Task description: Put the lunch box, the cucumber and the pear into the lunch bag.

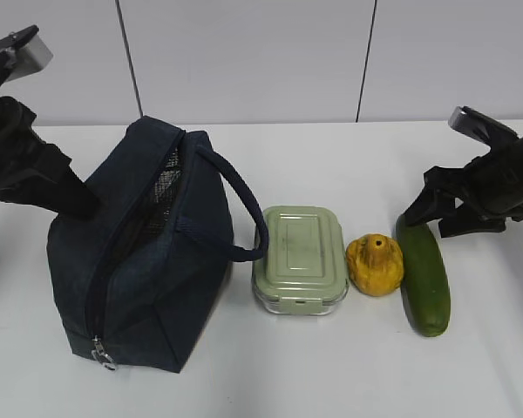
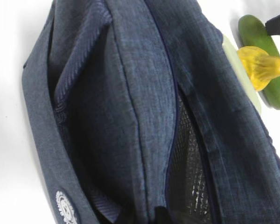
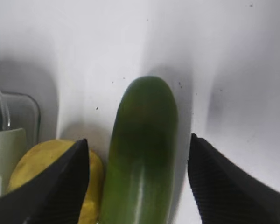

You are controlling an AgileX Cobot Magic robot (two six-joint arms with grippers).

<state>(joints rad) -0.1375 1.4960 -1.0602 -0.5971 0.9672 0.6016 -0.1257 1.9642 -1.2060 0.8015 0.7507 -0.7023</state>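
Note:
The navy lunch bag (image 1: 139, 261) stands at the left with its zip open and silvery lining (image 2: 189, 177) showing. The lunch box (image 1: 299, 259) with its sage-green lid, the yellow pear (image 1: 375, 264) and the dark green cucumber (image 1: 425, 283) lie in a row to its right. My left gripper (image 1: 77, 202) is against the bag's far left top edge. Its jaws are shut. My right gripper (image 3: 138, 138) is open and straddles the cucumber's (image 3: 142, 154) far end, with one finger near the pear (image 3: 42, 168).
The bag's fabric handle (image 1: 240, 205) arches toward the lunch box. The metal zip pull (image 1: 102, 355) hangs at the bag's near corner. The white table (image 1: 331, 374) runs back to a white panelled wall (image 1: 244, 61).

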